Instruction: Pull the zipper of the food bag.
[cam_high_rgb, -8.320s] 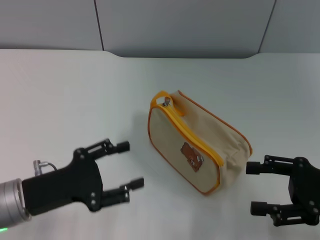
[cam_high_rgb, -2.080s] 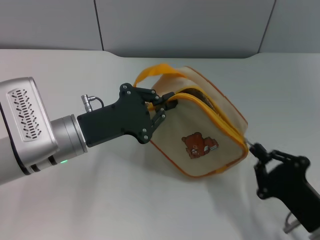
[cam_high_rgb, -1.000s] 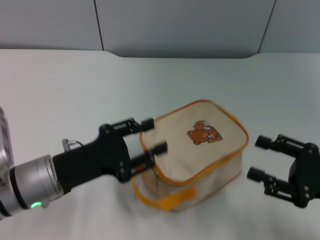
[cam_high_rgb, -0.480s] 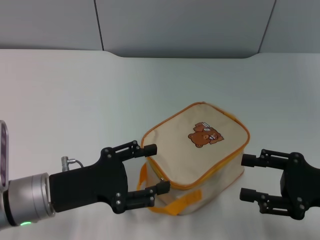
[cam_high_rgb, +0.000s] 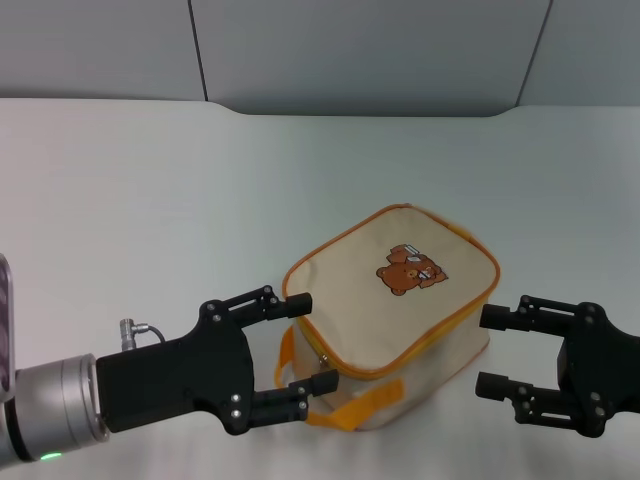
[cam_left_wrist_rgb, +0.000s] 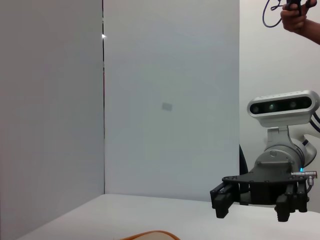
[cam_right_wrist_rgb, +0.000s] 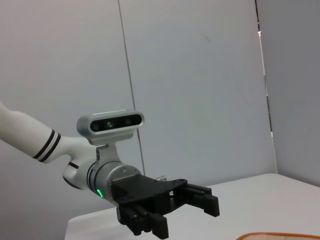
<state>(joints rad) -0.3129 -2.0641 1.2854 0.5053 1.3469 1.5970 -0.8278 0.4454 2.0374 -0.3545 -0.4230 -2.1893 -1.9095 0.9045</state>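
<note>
On the white table, near the middle, I'm seeing the food bag sitting with its bear print facing up and the orange strap hanging down the side nearest me. The zipper is running along the orange edge of that bear panel, and I can just make out a tiny pull tab at the near left corner.

My left gripper is hovering at that same corner with its fingers spread apart, one tip up by the top edge and the other down by the strap, not clamped on anything. Whether either tip is actually touching the fabric, I can't tell.

My right gripper is sitting just off the bag's right side, fingers also spread apart and holding nothing, with a small gap to the canvas.

From the wrist cameras I'm mostly getting the grey wall panels and the opposite arm's gripper, plus a sliver of the bag's orange trim.
</note>
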